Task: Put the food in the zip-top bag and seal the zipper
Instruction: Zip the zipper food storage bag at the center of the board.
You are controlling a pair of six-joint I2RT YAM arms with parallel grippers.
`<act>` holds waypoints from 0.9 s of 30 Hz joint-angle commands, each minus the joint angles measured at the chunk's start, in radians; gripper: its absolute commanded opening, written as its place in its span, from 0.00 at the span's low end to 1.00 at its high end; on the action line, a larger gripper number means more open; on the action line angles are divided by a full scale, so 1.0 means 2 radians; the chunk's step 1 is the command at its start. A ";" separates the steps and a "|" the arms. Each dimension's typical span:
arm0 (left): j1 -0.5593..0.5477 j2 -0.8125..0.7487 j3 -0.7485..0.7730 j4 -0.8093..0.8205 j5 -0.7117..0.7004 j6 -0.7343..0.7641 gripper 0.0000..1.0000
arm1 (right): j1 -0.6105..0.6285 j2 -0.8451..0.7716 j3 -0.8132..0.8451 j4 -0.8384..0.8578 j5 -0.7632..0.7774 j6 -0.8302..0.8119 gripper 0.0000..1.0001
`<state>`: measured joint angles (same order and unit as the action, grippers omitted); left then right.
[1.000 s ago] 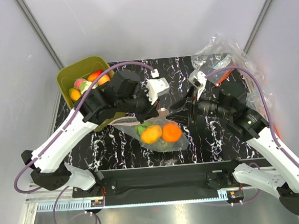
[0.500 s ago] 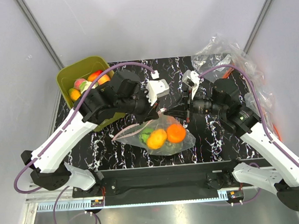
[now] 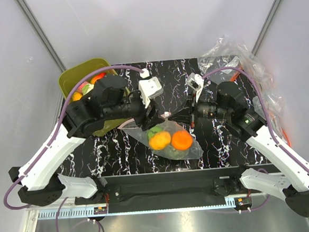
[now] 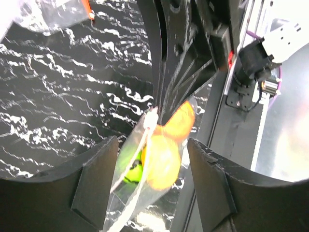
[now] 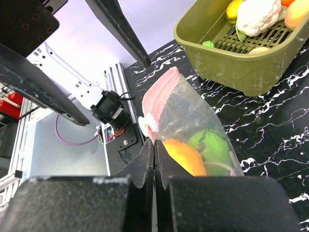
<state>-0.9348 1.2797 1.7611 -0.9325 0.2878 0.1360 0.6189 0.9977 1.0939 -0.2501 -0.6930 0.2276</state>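
The right end effector (image 5: 153, 146) clenches the fruit-filled zip-top bag (image 5: 193, 116) by its pink zipper (image 5: 161, 92) edge, while the left end effector (image 4: 152, 145) stands released.

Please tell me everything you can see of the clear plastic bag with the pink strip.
The clear, soft plastic zip-top bag has a pink zip strip with a small white slider along its mouth. Inside lie two round oranges and green pieces. The right hand is shut on the mouth edge by the slider and holds it raised; the lower part hangs above the black marbled table. The open left hand flanks it without gripping.
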 commanded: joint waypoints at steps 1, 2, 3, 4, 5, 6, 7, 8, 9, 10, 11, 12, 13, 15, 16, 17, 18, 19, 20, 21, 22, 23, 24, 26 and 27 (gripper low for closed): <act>0.000 0.017 0.018 0.032 0.006 0.012 0.63 | 0.000 -0.004 0.003 0.041 -0.010 0.016 0.00; 0.000 0.021 0.024 0.028 0.007 0.015 0.61 | 0.000 -0.006 0.003 0.041 -0.010 0.017 0.00; 0.001 0.026 0.028 0.028 0.013 0.016 0.60 | 0.000 -0.008 0.003 0.040 -0.012 0.016 0.00; 0.001 0.027 0.029 0.026 0.017 0.018 0.60 | 0.000 -0.008 0.003 0.039 -0.013 0.015 0.00; 0.001 0.030 0.032 0.024 0.019 0.020 0.60 | 0.000 -0.010 0.004 0.038 -0.014 0.015 0.00; 0.000 0.034 0.034 0.023 0.023 0.021 0.60 | 0.000 -0.010 0.004 0.037 -0.015 0.014 0.00; 0.001 0.036 0.034 0.023 0.025 0.022 0.60 | 0.000 -0.011 0.005 0.035 -0.016 0.012 0.00; 0.000 0.039 0.038 0.019 0.026 0.022 0.60 | 0.000 -0.012 0.005 0.032 -0.017 0.013 0.00; 0.000 0.041 0.039 0.018 0.028 0.023 0.60 | 0.000 -0.012 0.007 0.031 -0.018 0.012 0.00; 0.000 0.043 0.041 0.018 0.029 0.023 0.60 | 0.000 -0.012 0.007 0.029 -0.019 0.010 0.00; 0.000 0.044 0.043 0.015 0.032 0.025 0.50 | 0.000 -0.013 0.007 0.030 -0.019 0.010 0.00; 0.001 0.048 0.044 0.013 0.039 0.024 0.47 | 0.000 -0.014 0.007 0.029 -0.019 0.010 0.00; 0.000 0.050 0.049 0.012 0.041 0.024 0.45 | 0.000 -0.014 0.007 0.028 -0.020 0.009 0.00; 0.000 0.056 0.054 0.006 0.042 0.023 0.37 | 0.000 -0.015 0.007 0.028 -0.024 0.009 0.00; 0.000 0.060 0.058 0.001 0.044 0.024 0.31 | 0.000 -0.016 0.007 0.027 -0.024 0.009 0.00; 0.000 0.060 0.060 -0.002 0.044 0.023 0.31 | 0.000 -0.017 0.008 0.027 -0.024 0.009 0.00; 0.001 0.062 0.061 -0.003 0.046 0.024 0.27 | 0.000 -0.019 0.008 0.026 -0.022 0.009 0.00; 0.000 0.062 0.060 -0.004 0.046 0.024 0.26 | 0.000 -0.019 0.007 0.025 -0.022 0.007 0.00; 0.000 0.062 0.058 -0.005 0.046 0.023 0.26 | 0.001 -0.020 0.007 0.024 -0.020 0.007 0.00; 0.001 0.061 0.057 -0.005 0.046 0.022 0.25 | 0.000 -0.021 0.007 0.023 -0.019 0.007 0.00; 0.001 0.061 0.056 -0.004 0.046 0.021 0.25 | 0.000 -0.022 0.007 0.022 -0.017 0.006 0.00; 0.000 0.060 0.054 -0.005 0.046 0.019 0.25 | 0.000 -0.024 0.007 0.022 -0.016 0.006 0.00; 0.001 0.060 0.054 -0.005 0.050 0.020 0.24 | 0.000 -0.025 0.007 0.022 -0.016 0.006 0.00; 0.001 0.061 0.054 -0.005 0.049 0.019 0.18 | 0.000 -0.026 0.007 0.023 -0.014 0.006 0.00; 0.000 0.062 0.054 -0.006 0.049 0.019 0.15 | 0.000 -0.026 0.008 0.022 -0.014 0.006 0.00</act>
<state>-0.9348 1.3987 1.8374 -0.9512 0.3634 0.1753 0.6189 0.9749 1.0927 -0.2539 -0.7013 0.2413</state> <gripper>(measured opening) 0.171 0.010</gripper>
